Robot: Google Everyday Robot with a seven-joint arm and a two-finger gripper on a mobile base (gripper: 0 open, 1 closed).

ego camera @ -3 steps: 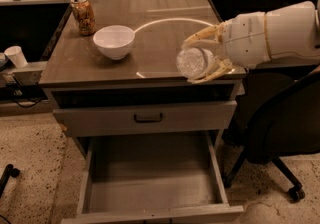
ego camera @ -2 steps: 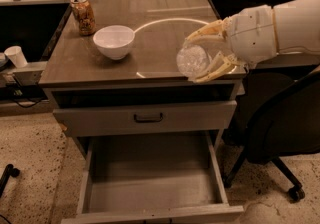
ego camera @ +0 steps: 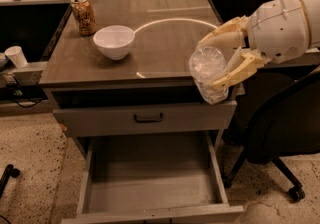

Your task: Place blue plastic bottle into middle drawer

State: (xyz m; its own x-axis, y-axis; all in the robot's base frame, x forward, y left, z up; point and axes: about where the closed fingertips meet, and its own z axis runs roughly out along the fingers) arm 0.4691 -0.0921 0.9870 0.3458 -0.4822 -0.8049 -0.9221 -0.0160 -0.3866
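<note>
My gripper [ego camera: 216,62] comes in from the right and is shut on the blue plastic bottle [ego camera: 207,74], a clear pale bottle held tilted over the front right corner of the cabinet top. The bottle's base points toward the camera; its cap is hidden. The middle drawer [ego camera: 150,180] is pulled open below, a wide grey metal box with a bare floor. The bottle hangs above and to the right of the drawer's back right corner.
A white bowl [ego camera: 114,41] and a brown patterned drink can [ego camera: 83,16] stand on the cabinet top [ego camera: 165,33] at the left. A closed drawer front with a black handle [ego camera: 148,117] sits above the open drawer. A black office chair [ego camera: 280,133] stands at the right. A white cup [ego camera: 17,56] is at the far left.
My gripper has moved with the bottle forward and slightly up, from over the cabinet top to its front right corner. The drawer, bowl and can have not moved.
</note>
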